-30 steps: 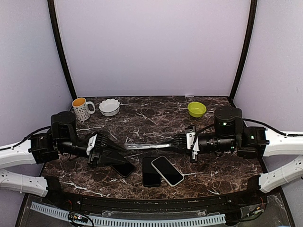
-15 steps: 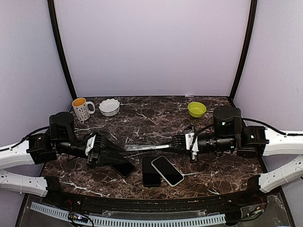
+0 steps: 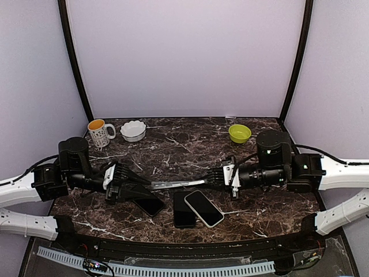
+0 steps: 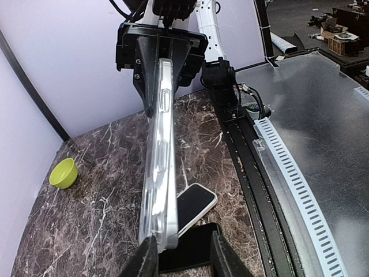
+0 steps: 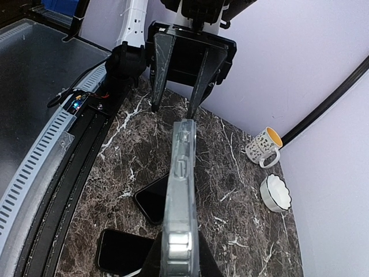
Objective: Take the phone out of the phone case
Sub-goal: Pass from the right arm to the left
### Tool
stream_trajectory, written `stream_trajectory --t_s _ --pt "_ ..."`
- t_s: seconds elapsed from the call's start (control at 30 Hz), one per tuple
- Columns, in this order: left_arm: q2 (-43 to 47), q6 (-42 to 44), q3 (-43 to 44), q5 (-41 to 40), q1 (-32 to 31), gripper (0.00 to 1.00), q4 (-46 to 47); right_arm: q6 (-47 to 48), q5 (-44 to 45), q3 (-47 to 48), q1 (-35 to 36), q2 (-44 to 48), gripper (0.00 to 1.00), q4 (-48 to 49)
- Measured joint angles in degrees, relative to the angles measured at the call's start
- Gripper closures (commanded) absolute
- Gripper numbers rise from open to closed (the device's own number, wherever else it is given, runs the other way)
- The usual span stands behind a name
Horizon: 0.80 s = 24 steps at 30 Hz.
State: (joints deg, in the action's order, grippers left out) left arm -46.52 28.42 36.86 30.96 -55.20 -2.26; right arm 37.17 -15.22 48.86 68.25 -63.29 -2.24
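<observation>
Two grippers, one clear phone case (image 3: 173, 184) held edge-on above the worktop (image 3: 184, 144), front-centre.
Right gripper (image 3: 214, 178) clamped on one end; left gripper (image 3: 143, 186) straddling the other, jaws apart, slightly narrower than a second ago; case carried a little toward the left edge. Three loose phones (image 3: 203, 208) lie beneath. Phone inside the case: cannot tell.
</observation>
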Motion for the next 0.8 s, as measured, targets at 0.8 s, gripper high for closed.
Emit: stream_trajectory --t_s 0.8 --pt "0.9 -0.6 -2.5 1.1 -0.1 0.67 2.8 -1.5 1.3 1.1 0.5 -0.8 1.00 -0.2"
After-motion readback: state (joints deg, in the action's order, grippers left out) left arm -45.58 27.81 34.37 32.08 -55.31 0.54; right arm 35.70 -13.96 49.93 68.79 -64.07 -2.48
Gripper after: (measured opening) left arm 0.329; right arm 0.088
